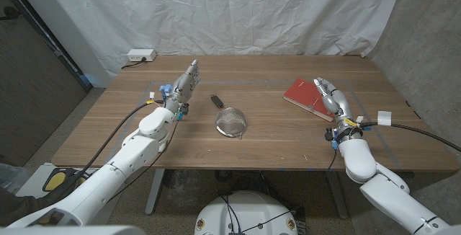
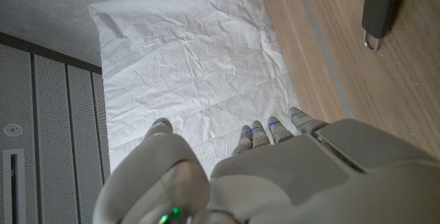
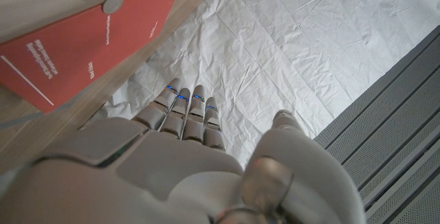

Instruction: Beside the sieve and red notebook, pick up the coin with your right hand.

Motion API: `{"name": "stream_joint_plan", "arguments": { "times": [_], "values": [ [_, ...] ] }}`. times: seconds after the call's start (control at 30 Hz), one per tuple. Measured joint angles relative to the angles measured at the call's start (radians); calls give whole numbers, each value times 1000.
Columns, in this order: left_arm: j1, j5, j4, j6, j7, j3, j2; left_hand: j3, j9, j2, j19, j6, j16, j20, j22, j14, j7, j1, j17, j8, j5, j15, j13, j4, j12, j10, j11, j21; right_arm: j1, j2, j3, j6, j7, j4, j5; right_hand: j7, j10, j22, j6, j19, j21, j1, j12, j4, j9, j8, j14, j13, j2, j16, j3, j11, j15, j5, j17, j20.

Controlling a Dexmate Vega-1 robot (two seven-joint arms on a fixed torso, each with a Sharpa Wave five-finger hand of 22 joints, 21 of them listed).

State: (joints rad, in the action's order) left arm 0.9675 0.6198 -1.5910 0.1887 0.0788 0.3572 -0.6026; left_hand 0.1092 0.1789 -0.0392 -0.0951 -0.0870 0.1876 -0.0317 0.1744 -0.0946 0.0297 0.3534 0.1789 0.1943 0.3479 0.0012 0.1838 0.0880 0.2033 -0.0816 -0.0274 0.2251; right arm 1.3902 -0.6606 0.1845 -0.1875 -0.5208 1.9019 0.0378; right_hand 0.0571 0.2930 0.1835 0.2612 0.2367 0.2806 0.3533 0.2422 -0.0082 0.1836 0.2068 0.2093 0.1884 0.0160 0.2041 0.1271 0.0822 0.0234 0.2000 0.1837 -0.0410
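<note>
Right hand (image 1: 333, 97) stood at red notebook's (image 1: 307, 95) near edge, fingers extended, apart, holding nothing. Coin (image 3: 113, 3) lay on notebook cover to the left of the palm, nearer this hand. Left hand (image 1: 183, 85) waited open beyond sieve (image 1: 230, 122) on worktop (image 1: 288, 138).

notebook (image 1: 306, 95): red, white lettering
coin (image 3: 113, 3): silver
sieve (image 1: 230, 122): silver mesh, dark handle
table (image 1: 274, 138): brown wood grain
backdrop (image 1: 238, 11): white

tabletop (image 1: 274, 138): brown wood, with tape marks
backdrop (image 1: 238, 11): wrinkled white sheet behind the tabletop
power strip (image 1: 140, 56): white, at the far left corner
</note>
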Motion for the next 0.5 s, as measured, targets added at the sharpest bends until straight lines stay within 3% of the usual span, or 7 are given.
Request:
{"name": "stream_joint_plan", "arguments": {
  "times": [0.17, 0.5],
  "values": [
    [2, -2, -2, 0, 1, 0, -1, 0, 0, 0, 0, 3, 0, 0, 0, 0, -3, 0, 0, 0, 0, 0, 0, 0, 0, 4, -4, 0, 5, -2, 1, 9, -7, 11, -13, -3, 0, 0, 3, 9, 0, 10, 0, -4, 0, 0, 4, 0, 1, 0, 4, 0, -4, 0, 0, 2],
    [18, -7, -24, 0, 7, -1, -11, -4, 0, 0, 0, 3, 0, 0, 0, 0, -3, 0, 0, 0, 0, 0, 0, -4, 0, 4, -4, 0, 18, -12, 0, 59, -41, 32, -81, -7, -12, 0, 0, 90, 12, 25, -12, -18, 0, -4, 65, 0, 4, 7, 10, -7, -14, 0, 0, 14]
  ]
}}
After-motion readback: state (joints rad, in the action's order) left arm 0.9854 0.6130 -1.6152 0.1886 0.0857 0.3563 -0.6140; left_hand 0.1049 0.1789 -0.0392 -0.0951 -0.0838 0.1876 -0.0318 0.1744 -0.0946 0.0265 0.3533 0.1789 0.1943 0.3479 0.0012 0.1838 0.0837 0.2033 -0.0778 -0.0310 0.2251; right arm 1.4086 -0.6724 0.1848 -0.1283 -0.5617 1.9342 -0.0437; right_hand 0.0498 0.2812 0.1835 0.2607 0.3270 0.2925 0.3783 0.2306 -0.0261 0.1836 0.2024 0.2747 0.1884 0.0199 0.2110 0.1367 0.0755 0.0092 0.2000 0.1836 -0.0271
